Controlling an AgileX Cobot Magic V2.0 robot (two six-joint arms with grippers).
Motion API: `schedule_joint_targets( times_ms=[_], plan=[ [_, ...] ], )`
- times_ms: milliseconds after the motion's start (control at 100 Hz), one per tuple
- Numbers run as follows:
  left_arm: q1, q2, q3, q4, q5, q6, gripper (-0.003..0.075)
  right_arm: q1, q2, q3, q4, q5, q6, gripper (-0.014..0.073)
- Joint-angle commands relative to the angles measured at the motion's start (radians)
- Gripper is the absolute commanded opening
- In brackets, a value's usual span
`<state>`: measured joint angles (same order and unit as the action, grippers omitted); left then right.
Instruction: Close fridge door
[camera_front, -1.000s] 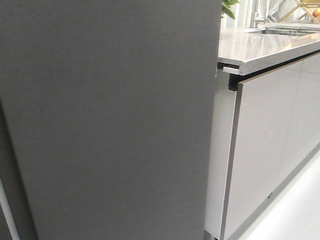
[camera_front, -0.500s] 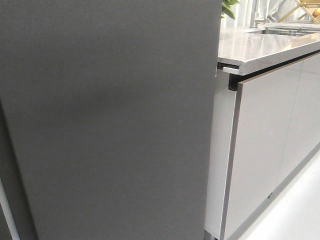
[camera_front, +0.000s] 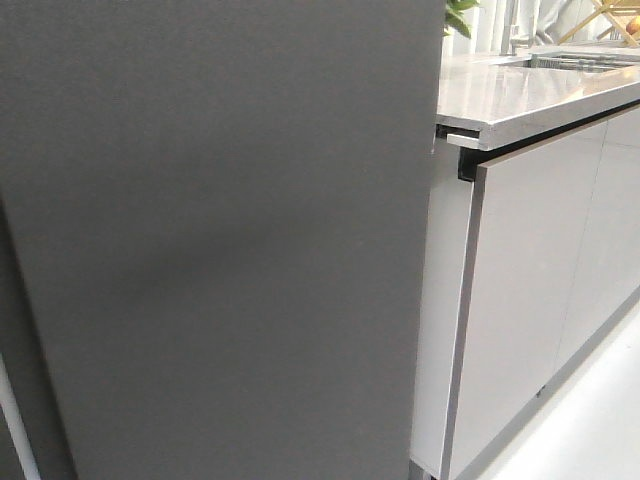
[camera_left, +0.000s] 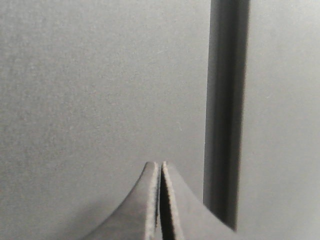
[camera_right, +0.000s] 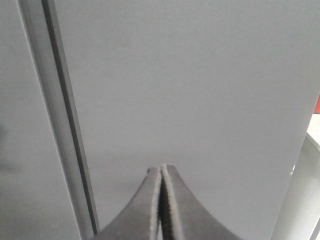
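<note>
The fridge door (camera_front: 220, 240) fills the front view beside the grey cabinet fronts (camera_front: 520, 300). Left gripper (camera_left: 160, 167) and right gripper (camera_right: 161, 170) are clenched empty, facing the door.

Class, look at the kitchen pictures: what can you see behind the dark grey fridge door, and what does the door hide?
The fridge door fills most of the front view. Past its right edge show a countertop and pale cabinet fronts. The fridge's inside is completely covered, so its contents cannot be seen.
</note>
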<state>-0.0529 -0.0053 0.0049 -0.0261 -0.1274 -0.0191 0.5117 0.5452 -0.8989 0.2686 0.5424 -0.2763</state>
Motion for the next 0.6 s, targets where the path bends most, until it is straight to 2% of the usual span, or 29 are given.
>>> schedule_joint_targets(
  times_ms=[0, 250, 350, 470, 590],
  plan=[
    [0.005, -0.010, 0.035, -0.004, -0.073, -0.004, -0.0020, -0.006, 0.001, -0.022, -0.003, -0.077, 0.001, -0.0044],
    [0.005, -0.010, 0.035, -0.004, -0.073, -0.004, -0.0020, -0.006, 0.001, -0.022, -0.003, -0.077, 0.001, -0.0045],
    [0.005, -0.010, 0.035, -0.004, -0.073, -0.004, -0.0020, -0.015, -0.008, -0.015, -0.049, -0.073, -0.002, -0.0044],
    [0.005, -0.010, 0.035, -0.004, -0.073, -0.004, -0.0020, -0.099, -0.044, 0.047, -0.054, -0.112, -0.002, -0.0045],
    [0.005, -0.010, 0.035, -0.004, -0.073, -0.004, -0.0020, -0.252, -0.108, 0.153, -0.033, -0.156, -0.002, -0.0045]
  ],
)
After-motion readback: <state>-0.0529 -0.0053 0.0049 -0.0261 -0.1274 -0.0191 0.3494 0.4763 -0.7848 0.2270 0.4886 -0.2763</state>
